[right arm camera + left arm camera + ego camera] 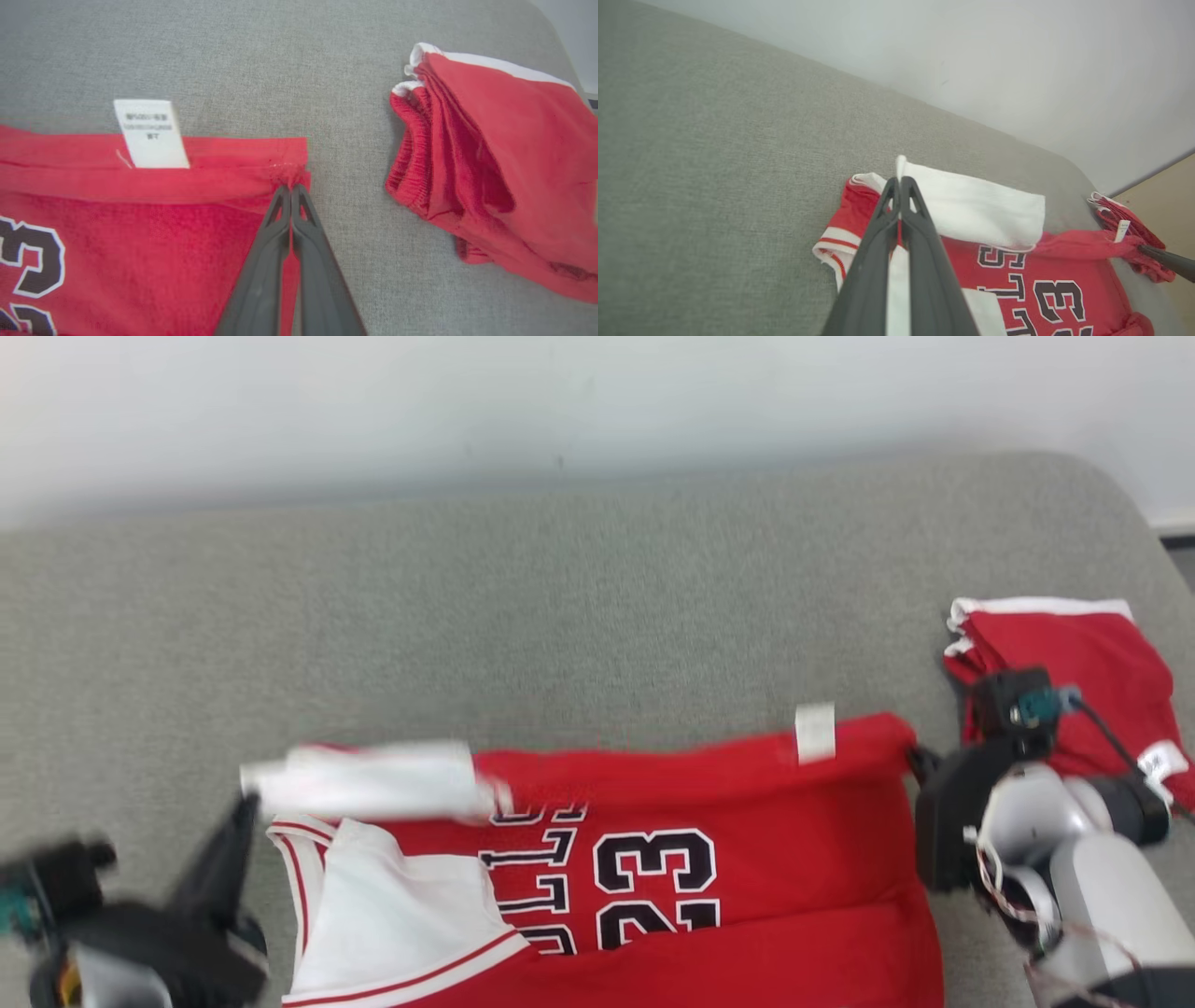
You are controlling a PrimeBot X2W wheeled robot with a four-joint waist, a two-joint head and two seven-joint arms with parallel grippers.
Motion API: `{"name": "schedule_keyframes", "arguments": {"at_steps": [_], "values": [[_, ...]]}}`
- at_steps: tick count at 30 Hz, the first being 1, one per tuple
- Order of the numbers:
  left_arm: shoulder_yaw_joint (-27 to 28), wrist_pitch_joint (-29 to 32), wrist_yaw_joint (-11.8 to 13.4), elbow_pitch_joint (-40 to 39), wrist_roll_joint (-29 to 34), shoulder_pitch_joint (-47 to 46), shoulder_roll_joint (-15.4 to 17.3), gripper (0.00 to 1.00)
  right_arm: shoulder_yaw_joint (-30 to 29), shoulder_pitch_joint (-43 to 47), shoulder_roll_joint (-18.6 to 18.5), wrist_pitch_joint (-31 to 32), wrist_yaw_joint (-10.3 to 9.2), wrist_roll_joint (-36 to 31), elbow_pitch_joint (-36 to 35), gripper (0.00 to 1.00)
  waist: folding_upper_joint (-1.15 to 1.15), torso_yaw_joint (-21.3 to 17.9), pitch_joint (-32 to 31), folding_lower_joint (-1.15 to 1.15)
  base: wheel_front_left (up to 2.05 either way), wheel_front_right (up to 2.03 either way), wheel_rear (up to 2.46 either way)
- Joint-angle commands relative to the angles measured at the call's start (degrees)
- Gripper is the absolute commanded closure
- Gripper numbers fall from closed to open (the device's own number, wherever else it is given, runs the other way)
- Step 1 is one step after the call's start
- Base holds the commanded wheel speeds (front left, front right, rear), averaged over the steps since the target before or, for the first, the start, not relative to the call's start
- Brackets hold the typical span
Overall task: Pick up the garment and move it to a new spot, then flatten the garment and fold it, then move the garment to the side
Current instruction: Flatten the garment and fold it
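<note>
Black and slender, the two fingers of the left gripper [899, 181] are pressed together on a white fold at one end of the red knit basketball jersey [1064, 261], with a strip of white cloth caught between them. The right gripper [290, 187] is likewise closed, nipping the bunched corner of the stitched red hem at the other end. Between them the jersey lies stretched sideways across the near part of the grey woven cushion [560, 597]. It has white panels with red-striped trim, and black lettering and a "23" outlined in white. A white rectangular care label [150, 134] stands up from the hem. Just beside the right gripper lies a folded red garment with white edging [504, 186], softly ribbed. Beyond the cushion is a plain pale wall [560, 392].
</note>
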Motion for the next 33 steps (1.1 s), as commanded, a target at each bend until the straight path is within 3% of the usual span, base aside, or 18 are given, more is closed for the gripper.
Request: {"name": "schedule_keyframes", "arguments": {"at_steps": [1, 5, 12, 21, 30, 31, 32, 33], "values": [[0.21, -0.79, 0.87, -1.83, -0.51, 3.49, -0.37, 1.00, -0.19, 2.38, -0.63, 0.45, -0.15, 0.61, -1.32, 1.00, 0.00, 0.94, -2.64, 0.01, 0.00, 0.00, 0.00], [1.12, -3.13, 3.22, -5.96, -1.51, 10.93, -1.45, 1.00, -1.02, 7.49, -0.63, 2.36, -0.15, 0.93, -4.86, 1.00, 0.00, 1.78, -3.81, 0.01, 0.00, 0.00, 0.00], [-0.35, -3.77, 4.46, -7.77, -2.41, 16.46, -3.57, 1.00, -2.93, 13.83, -0.80, 5.34, -0.15, 0.23, -8.83, 1.00, 0.00, 3.40, -4.81, 0.01, 0.00, 0.00, 0.00], [-0.87, -6.57, 3.64, -3.40, -4.73, 19.89, -7.73, 1.00, -4.28, 17.91, -0.04, 7.74, -0.15, -0.68, -11.93, 1.00, 0.00, 4.20, -5.84, 0.01, 0.00, 0.00, 0.00], [-1.23, -6.67, 2.77, -0.68, -5.31, 20.72, -8.31, 1.00, -6.79, 20.79, 1.24, 8.40, -0.15, -1.18, -12.57, 1.00, 0.00, 4.66, -6.42, 0.01, 0.00, 0.00, 0.00], [-1.53, -6.59, 2.67, -0.25, -5.21, 20.65, -8.45, 0.80, -6.77, 21.07, 1.44, 8.57, -0.15, -1.00, -12.49, 1.00, 0.00, 4.69, -6.41, 0.01, 0.00, 0.00, 0.00], [-1.59, -6.78, 3.09, 0.37, -4.92, 20.52, -8.48, 0.00, -6.78, 21.21, 1.56, 8.50, -0.15, -0.79, -12.64, 0.51, 0.00, 4.72, -6.42, 0.01, 0.00, 0.00, 0.00], [-1.47, -7.31, 3.47, 0.98, -4.24, 20.29, -8.24, 0.00, -7.31, 21.47, 2.07, 8.64, -0.15, -0.52, -12.50, 0.00, 0.00, 4.74, -6.41, 0.01, 0.00, 0.00, 0.00]]}}
